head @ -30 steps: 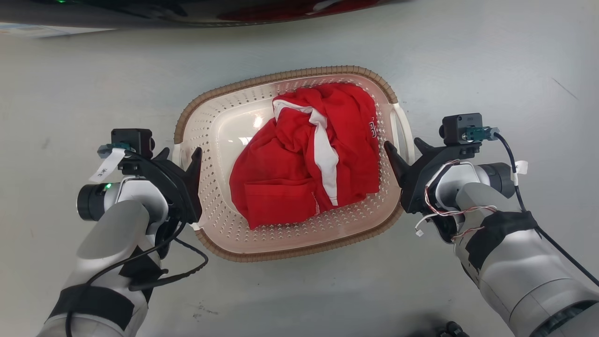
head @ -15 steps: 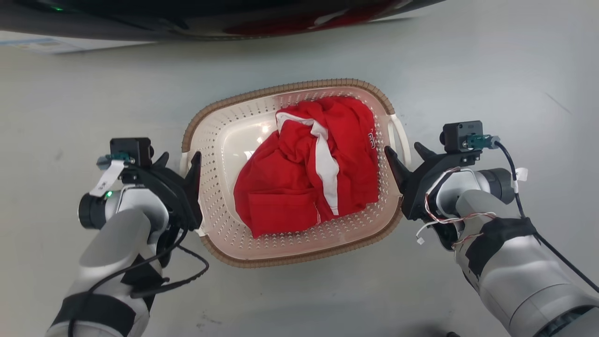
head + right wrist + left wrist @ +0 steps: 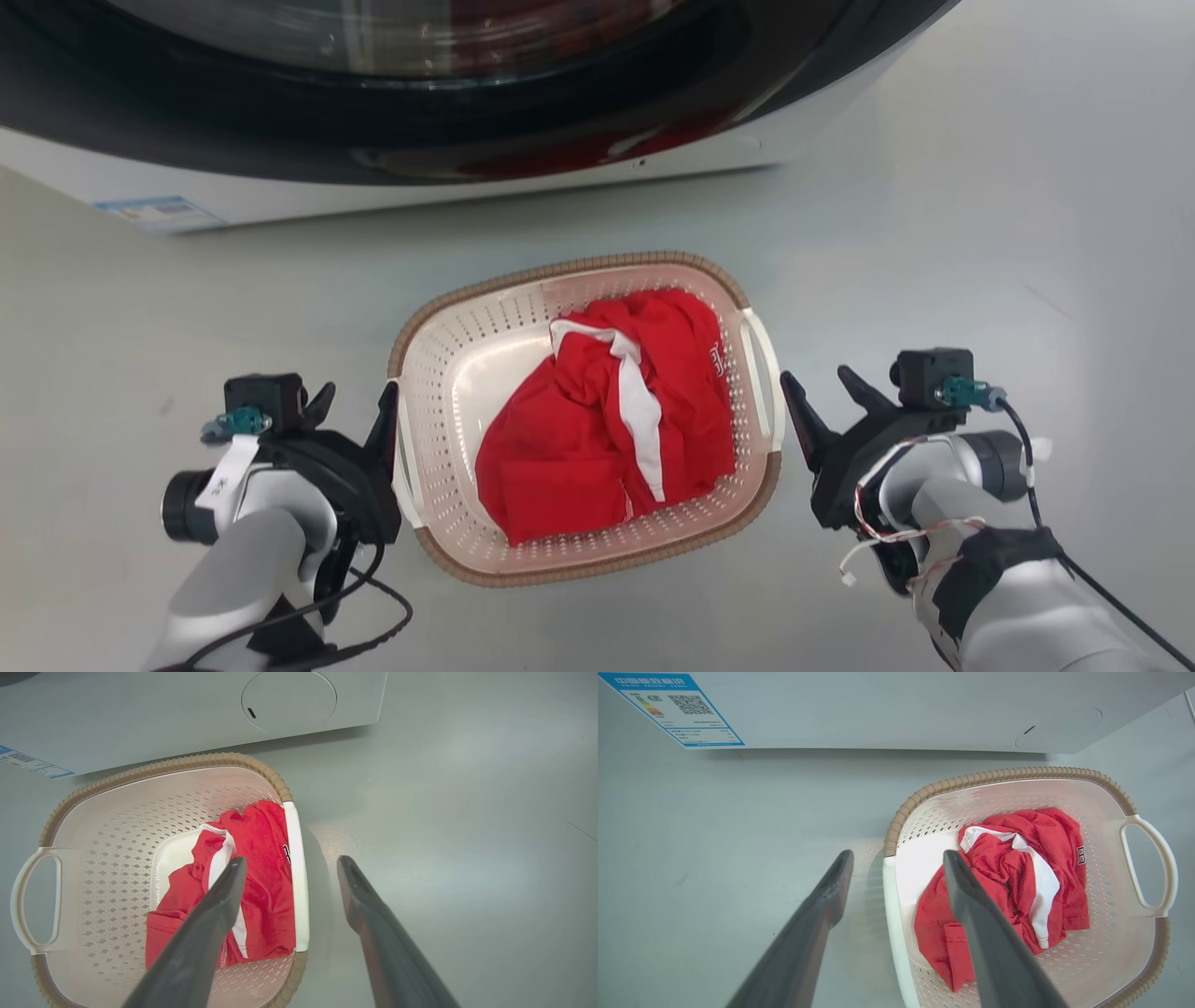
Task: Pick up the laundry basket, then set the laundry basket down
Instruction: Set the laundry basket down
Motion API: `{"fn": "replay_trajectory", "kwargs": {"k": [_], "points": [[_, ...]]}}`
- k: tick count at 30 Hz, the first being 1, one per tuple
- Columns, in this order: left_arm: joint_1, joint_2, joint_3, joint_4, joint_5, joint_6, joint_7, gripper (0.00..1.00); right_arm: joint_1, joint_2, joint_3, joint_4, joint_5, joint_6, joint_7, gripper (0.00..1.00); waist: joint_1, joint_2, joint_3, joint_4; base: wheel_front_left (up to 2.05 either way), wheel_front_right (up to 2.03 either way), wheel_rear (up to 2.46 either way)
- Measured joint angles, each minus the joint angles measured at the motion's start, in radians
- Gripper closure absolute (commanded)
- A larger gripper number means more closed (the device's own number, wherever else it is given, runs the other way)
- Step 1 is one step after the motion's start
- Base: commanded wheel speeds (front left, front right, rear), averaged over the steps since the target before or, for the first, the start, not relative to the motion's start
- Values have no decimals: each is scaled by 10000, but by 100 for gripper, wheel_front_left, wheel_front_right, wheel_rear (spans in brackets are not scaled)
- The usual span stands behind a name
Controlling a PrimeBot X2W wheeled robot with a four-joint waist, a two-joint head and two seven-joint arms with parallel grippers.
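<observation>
**Basket down, neither handle gripped**

The left gripper [image 3: 358,397] and right gripper [image 3: 819,383] flank the laundry basket [image 3: 560,269], fingers apart, each pair lined up on a side handle [image 3: 891,924] without touching it. The basket rests on the floor [image 3: 934,233] holding a red garment [image 3: 579,439], with the washing machine [image 3: 420,201] beyond. Any lift calls for both grippers to lower and close together

Right gripper [image 3: 290,860], jaws apart — handle of laundry basket [image 3: 117,826] framed between them, red garment [image 3: 261,858] inside

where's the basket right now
Head view, centre: the basket sits on the floor just before the washing machine, between the open left gripper and the open right gripper.
</observation>
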Motion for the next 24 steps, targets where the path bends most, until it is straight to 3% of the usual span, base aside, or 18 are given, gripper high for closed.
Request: {"fn": "replay_trajectory", "kwargs": {"k": [18,24], "points": [[1778,236,330,-1252,-190,2,-257,0,1650,-311,-464,-809,178,0,-378,0,0,-1,-2460,-76,0,0,0],[2395,512,690,-2311,13,468,-259,0,2155,-453,-940,-1622,201,-184,-380,0,0,-1,-3179,-73,0,0,0]]}}
